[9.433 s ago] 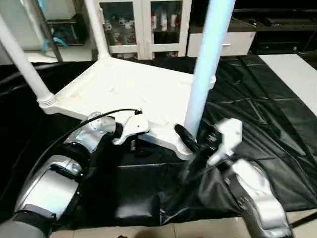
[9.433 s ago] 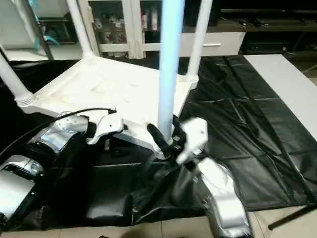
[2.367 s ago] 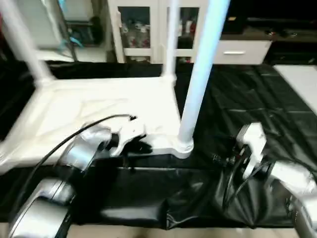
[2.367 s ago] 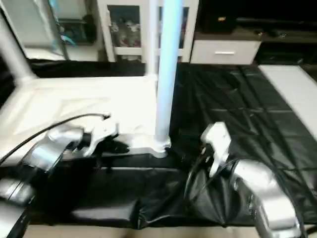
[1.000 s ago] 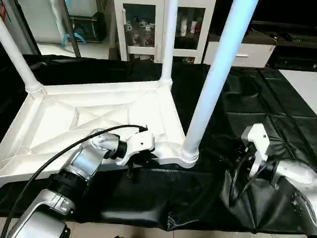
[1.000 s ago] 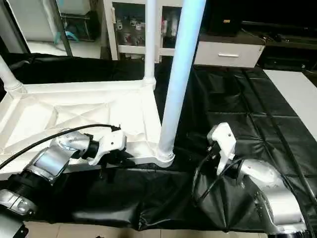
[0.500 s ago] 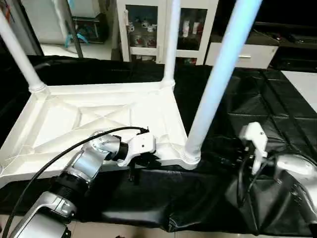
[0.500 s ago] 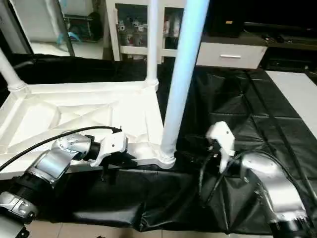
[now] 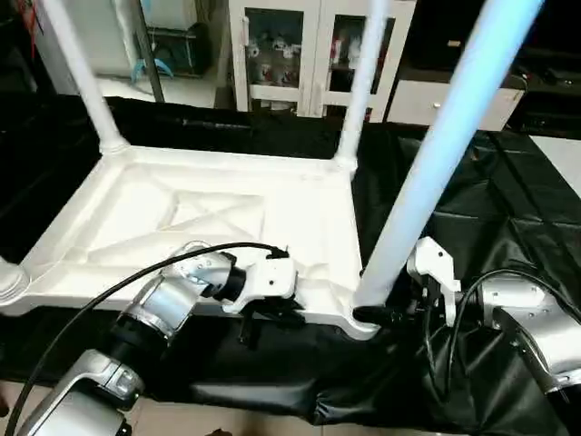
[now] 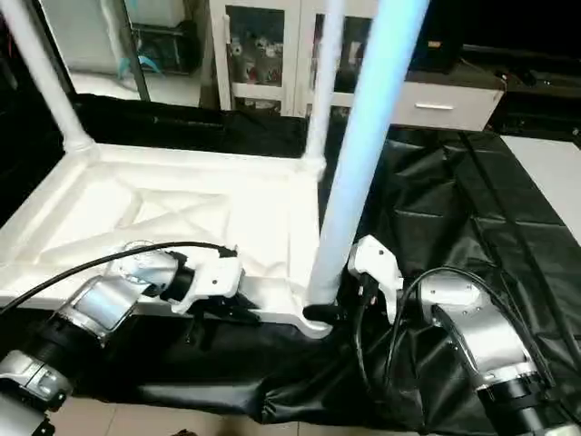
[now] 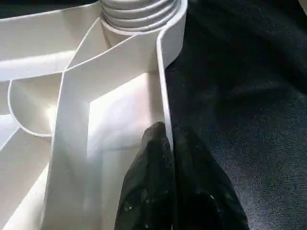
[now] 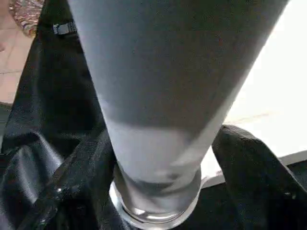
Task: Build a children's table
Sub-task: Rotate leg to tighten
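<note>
White plastic rectangular tabletop, ribbed underside up, is lying upside down on a black crinkled plastic sheet; four long tapered white tube legs are standing in the round corner sockets.

What is being changed vs. a sec ago: the right gripper, then hanging apart from the near-right leg over the sheet, is now being brought in around that leg's base. In the right wrist view its two black fingers are seen spread, one on each side of the tube just above the threaded collar; whether the pads are touching the tube can't be told. No squeeze is being applied yet, so the leg isn't being held.

The left gripper is being kept where it was: fingers pressed together, pinching the thin near rim wall of the top, close to the same corner socket.

Meaning, as a judgement: w/ all four legs seated, the top is being steadied by the left arm while the right is being lined up on the last leg, prob. to twist it tight. Behind, a white cabinet w/ glass doors is standing, not part of the job.
</note>
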Controlling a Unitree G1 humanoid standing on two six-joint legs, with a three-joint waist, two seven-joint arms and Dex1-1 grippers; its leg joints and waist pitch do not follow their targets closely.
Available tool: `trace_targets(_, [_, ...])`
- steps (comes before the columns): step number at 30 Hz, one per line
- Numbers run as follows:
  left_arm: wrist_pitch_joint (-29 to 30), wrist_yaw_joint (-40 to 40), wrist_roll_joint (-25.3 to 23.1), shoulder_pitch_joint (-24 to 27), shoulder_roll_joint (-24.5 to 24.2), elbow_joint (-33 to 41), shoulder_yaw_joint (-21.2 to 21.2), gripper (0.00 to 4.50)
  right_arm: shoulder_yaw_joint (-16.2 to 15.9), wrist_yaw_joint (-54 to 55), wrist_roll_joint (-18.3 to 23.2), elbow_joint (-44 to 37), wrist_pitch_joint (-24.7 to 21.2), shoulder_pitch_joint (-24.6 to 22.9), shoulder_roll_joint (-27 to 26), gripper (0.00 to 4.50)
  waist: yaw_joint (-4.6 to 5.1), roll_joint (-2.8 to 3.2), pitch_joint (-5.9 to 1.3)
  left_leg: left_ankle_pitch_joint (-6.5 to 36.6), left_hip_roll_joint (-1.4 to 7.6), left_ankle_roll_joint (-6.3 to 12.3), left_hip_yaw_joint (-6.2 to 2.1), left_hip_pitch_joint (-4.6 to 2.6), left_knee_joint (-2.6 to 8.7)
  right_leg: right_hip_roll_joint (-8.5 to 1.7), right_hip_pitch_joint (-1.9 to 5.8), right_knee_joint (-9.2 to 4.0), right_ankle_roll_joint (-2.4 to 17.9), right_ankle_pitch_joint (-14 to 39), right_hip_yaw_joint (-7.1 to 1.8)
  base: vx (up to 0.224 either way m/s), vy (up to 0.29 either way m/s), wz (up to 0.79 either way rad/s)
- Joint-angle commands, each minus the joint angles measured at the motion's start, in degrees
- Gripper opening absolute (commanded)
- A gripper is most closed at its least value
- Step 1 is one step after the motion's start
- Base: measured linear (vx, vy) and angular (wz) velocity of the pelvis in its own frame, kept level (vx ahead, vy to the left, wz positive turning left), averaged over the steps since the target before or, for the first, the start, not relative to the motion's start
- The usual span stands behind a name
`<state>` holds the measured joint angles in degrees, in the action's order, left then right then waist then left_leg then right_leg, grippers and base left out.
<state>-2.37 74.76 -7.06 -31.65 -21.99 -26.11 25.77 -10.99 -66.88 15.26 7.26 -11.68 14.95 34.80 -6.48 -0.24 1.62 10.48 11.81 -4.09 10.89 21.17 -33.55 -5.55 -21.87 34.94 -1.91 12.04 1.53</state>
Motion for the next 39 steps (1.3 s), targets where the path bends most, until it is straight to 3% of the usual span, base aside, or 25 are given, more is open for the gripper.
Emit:
trace_targets(1, [-0.8,2.2,-2.5,0.6,0.4,-1.4,4.3,0.0,-0.3,-1.9,0.6,0.3,0.0,1.0,1.2,3.14,0.52,-0.85,-2.45,14.1,1.57,1.53,-0.3,-1.02,4.38,-2.12,1.24,-4.09,12.6,8.3,-1.39,0.0,0.0,0.0])
trace_targets(3, [-1.2,2.0,-2.7,0.3,0.3,-2.1,4.1,0.0,-0.8,-3.4,0.6,0.6,0.1,1.0,1.5,3.14,0.48,-0.84,-2.42,14.0,1.59,1.79,-0.27,-0.99,4.35,-2.11,1.25,-4.07,12.7,8.1,-1.38,0.0,0.0,0.0])
trace_targets(8, [-1.5,1.6,-2.7,-0.1,0.1,-3.0,4.1,0.0,-1.8,-5.1,-0.2,1.8,0.9,1.5,1.7,2.64,0.42,-1.01,-2.33,15.4,1.64,1.42,-0.29,-1.02,4.49,-2.26,1.16,-4.33,12.3,11.4,-1.41,0.0,0.0,0.0])
trace_targets(15, [-1.6,1.7,-2.7,-0.3,-0.2,-3.4,3.9,0.0,-2.4,-6.6,-1.1,3.6,1.7,2.4,1.5,2.1,0.38,-1.09,-2.39,14.2,1.6,1.84,-0.18,-1.0,4.37,-2.12,1.19,-4.11,12.8,9.1,-1.38,0.0,0.0,0.0])
trace_targets(39, [-1.3,1.6,-2.7,-0.2,-0.4,-3.7,3.9,0.0,-3.6,-7.9,-1.7,5.2,2.0,1.9,1.0,1.98,0.45,-1.14,-2.28,16.5,1.68,1.08,-0.24,-1.1,4.64,-2.12,1.0,-4.42,12.2,11.6,-1.49,0.0,0.0,0.0])
